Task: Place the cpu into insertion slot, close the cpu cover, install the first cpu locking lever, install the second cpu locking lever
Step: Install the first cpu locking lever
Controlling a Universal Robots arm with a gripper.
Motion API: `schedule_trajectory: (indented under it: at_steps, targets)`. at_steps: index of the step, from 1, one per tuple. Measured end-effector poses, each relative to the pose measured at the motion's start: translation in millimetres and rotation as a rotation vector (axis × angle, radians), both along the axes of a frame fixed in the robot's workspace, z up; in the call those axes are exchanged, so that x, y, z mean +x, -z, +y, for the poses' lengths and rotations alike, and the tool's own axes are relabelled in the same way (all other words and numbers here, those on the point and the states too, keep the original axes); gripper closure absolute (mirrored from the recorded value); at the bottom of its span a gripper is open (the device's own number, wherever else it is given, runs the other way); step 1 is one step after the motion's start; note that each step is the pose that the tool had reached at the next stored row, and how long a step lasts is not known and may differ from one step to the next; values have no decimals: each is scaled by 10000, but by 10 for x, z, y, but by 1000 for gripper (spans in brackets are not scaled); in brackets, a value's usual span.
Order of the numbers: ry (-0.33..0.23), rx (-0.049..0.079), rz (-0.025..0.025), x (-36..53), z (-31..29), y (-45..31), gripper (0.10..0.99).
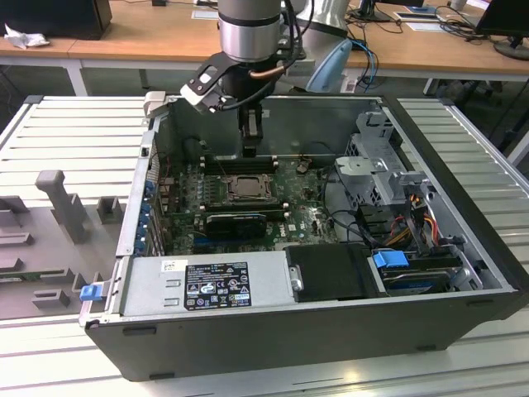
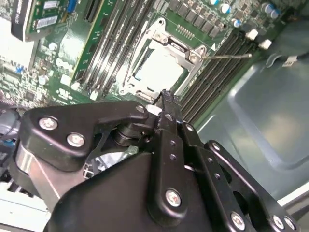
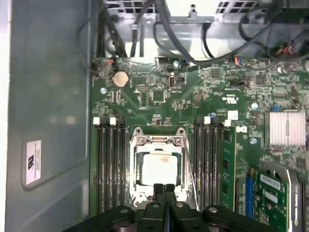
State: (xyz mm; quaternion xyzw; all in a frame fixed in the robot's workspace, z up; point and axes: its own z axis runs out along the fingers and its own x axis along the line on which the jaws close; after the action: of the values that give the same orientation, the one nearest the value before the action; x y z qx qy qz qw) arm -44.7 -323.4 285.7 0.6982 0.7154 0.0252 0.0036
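First wrist view: my gripper (image 3: 162,188) is closed tight with nothing in it, tips over the near edge of the cpu cover (image 3: 157,141). The cpu (image 3: 159,166) sits in the insertion slot (image 3: 138,170), cover lying down around it.

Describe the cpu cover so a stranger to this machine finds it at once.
Inside the open computer case, find the green motherboard. At its middle, between two banks of long black memory slots, lies the cpu cover. It is the only square silvery metal frame there, with the pale cpu showing through its window.
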Motion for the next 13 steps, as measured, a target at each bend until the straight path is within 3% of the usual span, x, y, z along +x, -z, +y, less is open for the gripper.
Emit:
schedule_trajectory:
  at_steps: [5,13]
  targets:
    - [-1393,-2,4,0,0,10,980]
    - [-2469,-3,3,0,-1,10,980]
